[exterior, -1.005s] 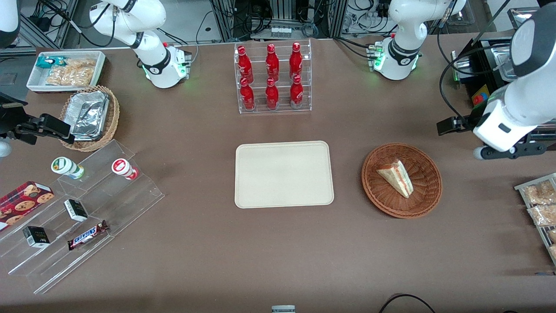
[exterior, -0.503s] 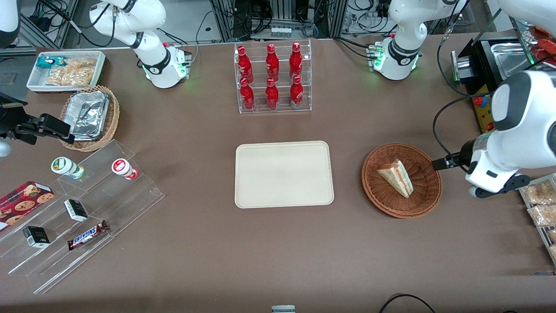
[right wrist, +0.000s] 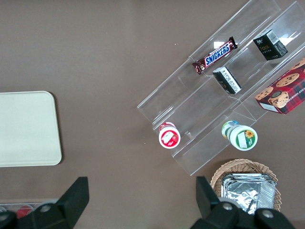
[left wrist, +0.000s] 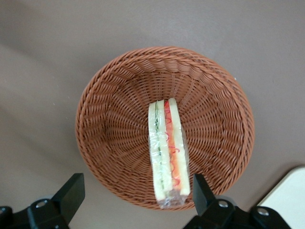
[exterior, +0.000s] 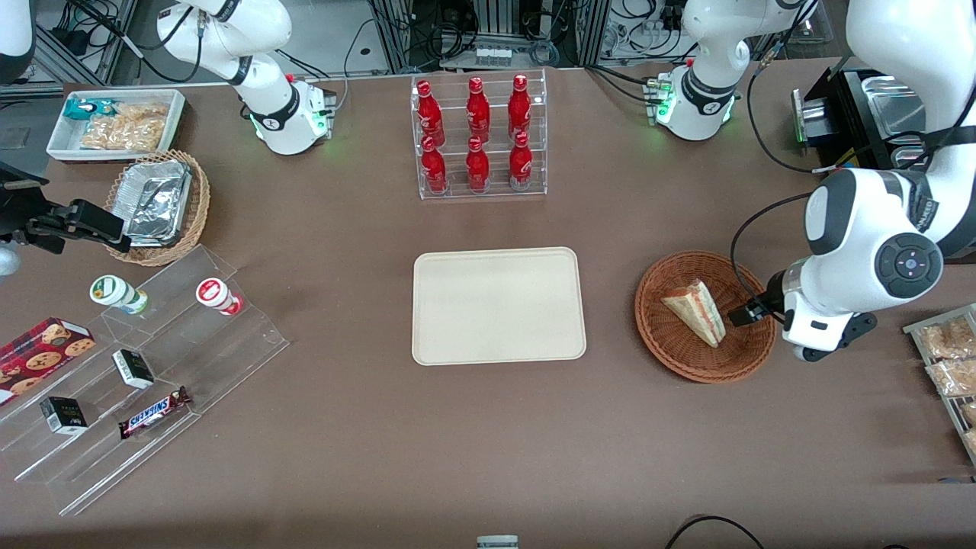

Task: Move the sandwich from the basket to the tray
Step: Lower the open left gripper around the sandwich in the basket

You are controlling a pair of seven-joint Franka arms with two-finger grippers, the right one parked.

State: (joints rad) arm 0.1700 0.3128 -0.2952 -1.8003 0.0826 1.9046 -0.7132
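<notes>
Judging by how things lie, the job has barely begun: the sandwich is lying in the basket, its wrapped cut edge with red and green layers facing up in the wrist view, and the tray sits bare on the desk, apart from the basket toward the parked arm's end. Nothing has been gripped yet; reaching down, closing on the wedge, lifting it and carrying it across to the tray are all left to do. The working arm is bent over the basket's edge on the side away from the tray, its wrist turned so the hand points down, high above the wicker. From the wrist camera the hand is spread wide, one finger off the basket's rim over the desk, the other finger by the sandwich's end, touching nothing.
</notes>
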